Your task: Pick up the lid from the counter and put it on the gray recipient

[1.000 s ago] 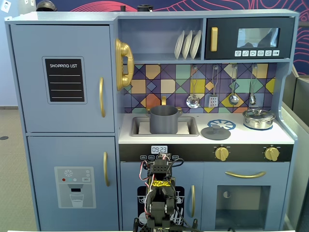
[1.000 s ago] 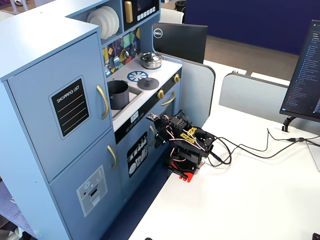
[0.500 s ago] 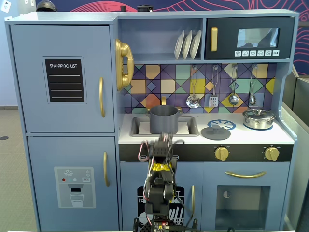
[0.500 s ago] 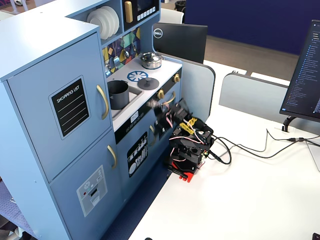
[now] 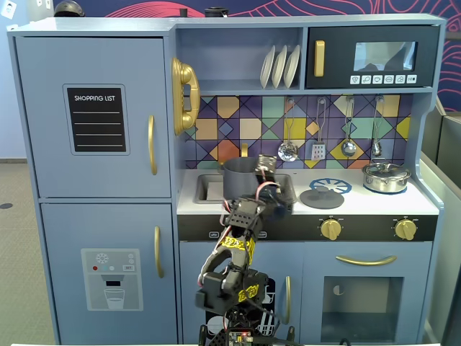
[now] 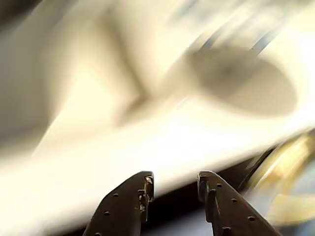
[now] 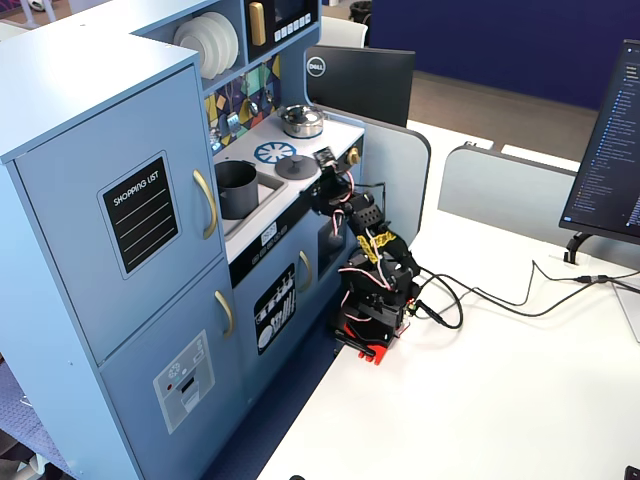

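1. In a fixed view facing the toy kitchen, we see the gray recipient (image 5: 240, 177) standing in the sink recess at the left end of the counter (image 5: 360, 205), its top uncovered.
2. Just right of it in that view, the arm (image 5: 241, 238) rises from below the counter's front edge, with the gripper (image 5: 265, 167) up beside the pot's right side; we cannot tell from here whether it touches the pot.
3. Further right, the lid (image 5: 321, 198) lies flat on the counter, near the front edge and about mid-length, with its small knob on top. It sits just in front of a blue burner ring (image 5: 335, 185) and is apart from the gripper.
4. Toward the right end of the counter stands a shiny silver pot (image 5: 386, 176) with its own lid on.
5. In the wrist view, the gripper (image 6: 174, 184) shows its two dark fingers with a clear gap between them and nothing held. The rest of that view is heavily blurred; a dark round shape at upper right cannot be identified with certainty.
6. In the angled fixed view, the gray recipient (image 7: 236, 189) sits left of the lid (image 7: 296, 166), with the silver pot (image 7: 301, 121) beyond at the far end of the counter.
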